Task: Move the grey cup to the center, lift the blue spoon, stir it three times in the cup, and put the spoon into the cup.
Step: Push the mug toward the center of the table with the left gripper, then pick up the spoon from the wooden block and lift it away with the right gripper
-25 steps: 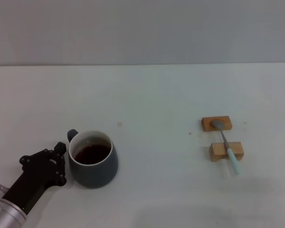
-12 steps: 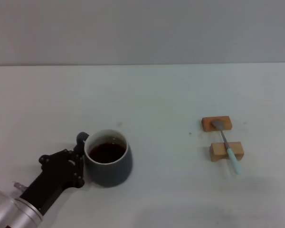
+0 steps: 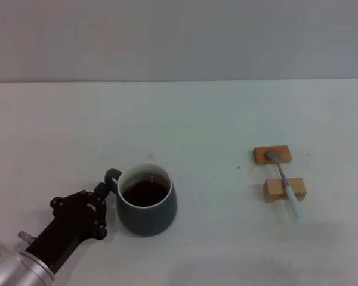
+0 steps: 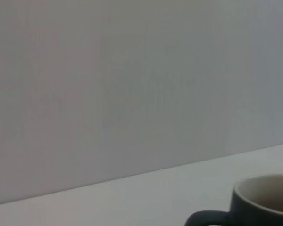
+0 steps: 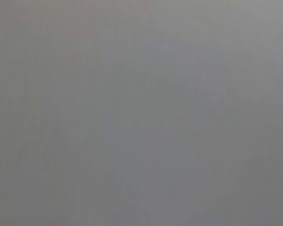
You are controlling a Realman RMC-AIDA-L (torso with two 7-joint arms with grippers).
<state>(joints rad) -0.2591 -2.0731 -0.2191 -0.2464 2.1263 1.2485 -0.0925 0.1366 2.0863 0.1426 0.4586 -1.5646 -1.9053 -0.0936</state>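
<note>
The left gripper sits low over the desk near its front edge, toward the front-left corner, its black body reaching in from the silver wrist. Its tip is at the handle side of the grey cup, right against the small loop handle; the fingers there are dark against a dark handle, but the jaws are not clamped on it, merely pressed alongside; I cannot tell whether they are open or shut. The cup stands upright on the desk, left of the middle and close to the front edge, with dark brown liquid inside its white interior. In the left wrist view only the cup's rim and a curve of its handle show, with the pale desk running off to the wall behind.

Farther back and well apart to the right, nearer the right edge, two small wooden blocks lie one behind the other. The blue spoon rests across them, its metal bowl on the far block and its pale blue handle end overhanging the near block toward the front edge.

The right gripper appears in no view; the right wrist view shows only flat grey.
</note>
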